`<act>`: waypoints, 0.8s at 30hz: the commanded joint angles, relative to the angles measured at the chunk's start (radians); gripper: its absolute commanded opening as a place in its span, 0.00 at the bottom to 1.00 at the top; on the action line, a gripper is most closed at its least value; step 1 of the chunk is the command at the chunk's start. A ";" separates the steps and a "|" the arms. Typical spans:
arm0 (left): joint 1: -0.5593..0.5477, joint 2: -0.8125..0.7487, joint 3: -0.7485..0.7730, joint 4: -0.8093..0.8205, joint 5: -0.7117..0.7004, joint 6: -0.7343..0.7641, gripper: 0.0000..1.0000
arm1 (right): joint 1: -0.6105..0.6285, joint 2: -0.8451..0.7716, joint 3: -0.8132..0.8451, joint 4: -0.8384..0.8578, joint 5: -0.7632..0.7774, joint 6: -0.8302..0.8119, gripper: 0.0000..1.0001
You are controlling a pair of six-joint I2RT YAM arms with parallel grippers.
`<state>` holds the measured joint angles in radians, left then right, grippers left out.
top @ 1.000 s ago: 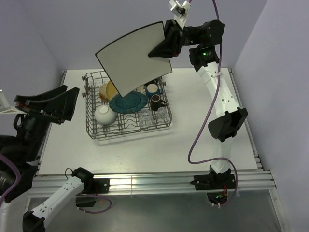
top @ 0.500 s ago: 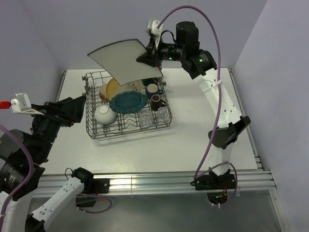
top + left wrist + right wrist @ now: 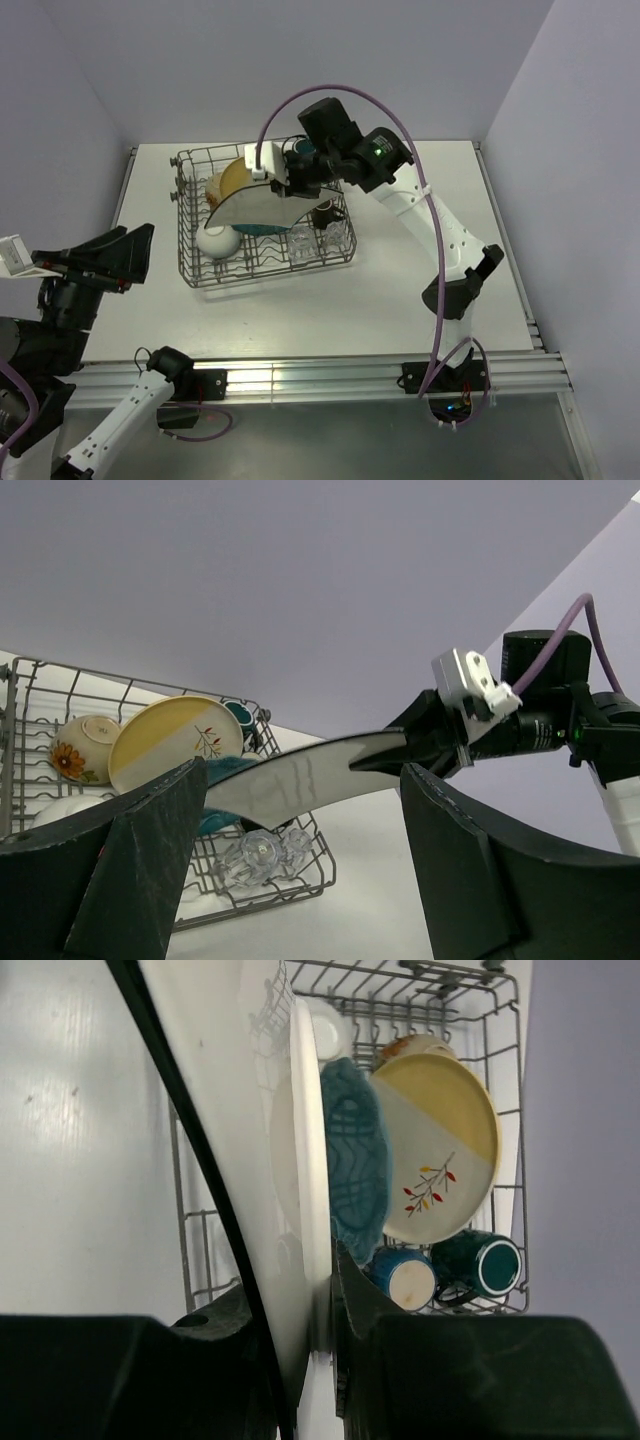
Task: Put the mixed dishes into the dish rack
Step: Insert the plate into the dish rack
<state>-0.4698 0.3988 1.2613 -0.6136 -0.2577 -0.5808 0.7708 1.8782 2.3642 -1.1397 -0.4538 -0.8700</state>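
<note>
The right gripper (image 3: 296, 183) is clamped tight on one edge of the white square plate (image 3: 250, 207), holding it tilted on edge over the middle of the dish rack (image 3: 186, 262). The plate sits just beside the teal scalloped plate (image 3: 355, 1170), with the yellow-cream plate (image 3: 440, 1145) standing behind that and two mugs (image 3: 405, 1278) in the corner beyond; whether its lower edge touches the rack, I can't tell. Out to the left, the left gripper (image 3: 112, 256) hangs well apart from the rack, jaws spread wide, nothing in them.

Overhead camera looks down; both wrist cameras face the dish rack (image 3: 268, 279), right nearest.
</note>
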 commanded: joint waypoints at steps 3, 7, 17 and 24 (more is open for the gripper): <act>0.003 -0.028 -0.026 -0.014 -0.015 -0.002 0.84 | 0.082 -0.024 0.092 0.028 0.058 -0.172 0.00; 0.003 -0.041 -0.045 -0.012 -0.017 -0.004 0.84 | 0.126 -0.005 0.087 -0.015 0.081 -0.207 0.00; 0.003 -0.080 -0.085 -0.003 -0.014 -0.019 0.85 | 0.163 0.078 0.093 -0.028 0.130 -0.156 0.00; 0.002 -0.098 -0.106 0.002 -0.025 -0.021 0.86 | 0.183 0.107 0.089 0.011 0.185 -0.064 0.00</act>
<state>-0.4698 0.3103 1.1614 -0.6193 -0.2619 -0.5957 0.9371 2.0159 2.3821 -1.2640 -0.2928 -0.9756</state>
